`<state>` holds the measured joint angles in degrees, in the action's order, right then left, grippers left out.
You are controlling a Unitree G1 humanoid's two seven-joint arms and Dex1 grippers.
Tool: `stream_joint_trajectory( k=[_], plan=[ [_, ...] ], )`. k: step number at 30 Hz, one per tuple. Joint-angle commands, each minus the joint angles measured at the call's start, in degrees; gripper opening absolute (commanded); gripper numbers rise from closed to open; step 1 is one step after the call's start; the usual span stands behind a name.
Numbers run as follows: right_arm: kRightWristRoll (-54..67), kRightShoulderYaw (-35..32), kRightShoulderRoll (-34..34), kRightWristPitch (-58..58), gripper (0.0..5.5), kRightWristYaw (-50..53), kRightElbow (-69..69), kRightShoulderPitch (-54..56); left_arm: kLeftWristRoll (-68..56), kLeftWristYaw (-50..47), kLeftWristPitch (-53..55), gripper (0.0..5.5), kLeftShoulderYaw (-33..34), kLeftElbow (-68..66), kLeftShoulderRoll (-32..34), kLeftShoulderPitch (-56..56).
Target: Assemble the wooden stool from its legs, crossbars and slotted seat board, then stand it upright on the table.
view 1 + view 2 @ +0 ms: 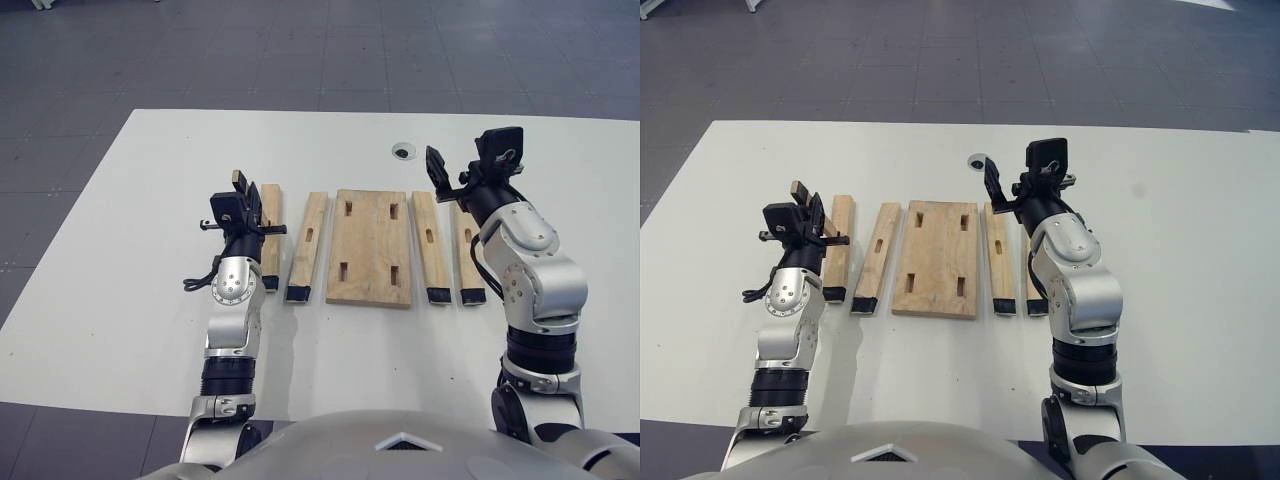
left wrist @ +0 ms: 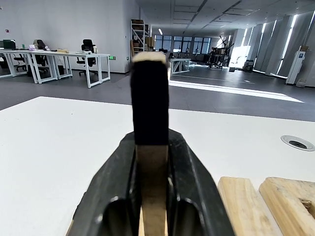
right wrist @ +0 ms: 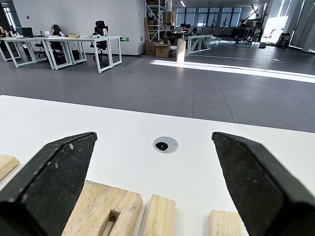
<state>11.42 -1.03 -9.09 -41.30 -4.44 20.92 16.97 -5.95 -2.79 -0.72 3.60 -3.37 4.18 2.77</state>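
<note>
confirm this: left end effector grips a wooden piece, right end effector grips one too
Not quite. The right end effector is open and empty, as the right wrist view shows. The left end effector does grip a wooden piece.

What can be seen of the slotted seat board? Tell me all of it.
The seat board is a flat rectangular slab of pale, unfinished-looking wood with four small rectangular slots, two near its far end and two near its near end. It lies flat on the white table, long side running away from the robot, in the middle of the row of parts. A slotted leg piece lies on either side, apart from it. Nothing rests on it.
</note>
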Motion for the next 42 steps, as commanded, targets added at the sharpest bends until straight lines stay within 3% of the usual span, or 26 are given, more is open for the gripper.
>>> stream_joint_trajectory(
  k=[1,17,42],
  plan=[
    [-0.23,0.15,0.58,-0.41,4.31,0.23,0.34,0.58,0.65,-1.19,5.07,0.42,1.58,-6.36,-0.22,-3.28],
    [-0.49,0.18,0.51,0.12,4.31,0.29,0.06,0.86,-1.78,-1.27,17.04,0.42,2.27,8.64,-1.76,-8.47],
    [-0.90,0.65,0.83,0.29,4.31,0.24,0.01,0.47,-1.93,0.44,16.80,0.42,1.30,14.64,-2.02,-4.64]
  ],
)
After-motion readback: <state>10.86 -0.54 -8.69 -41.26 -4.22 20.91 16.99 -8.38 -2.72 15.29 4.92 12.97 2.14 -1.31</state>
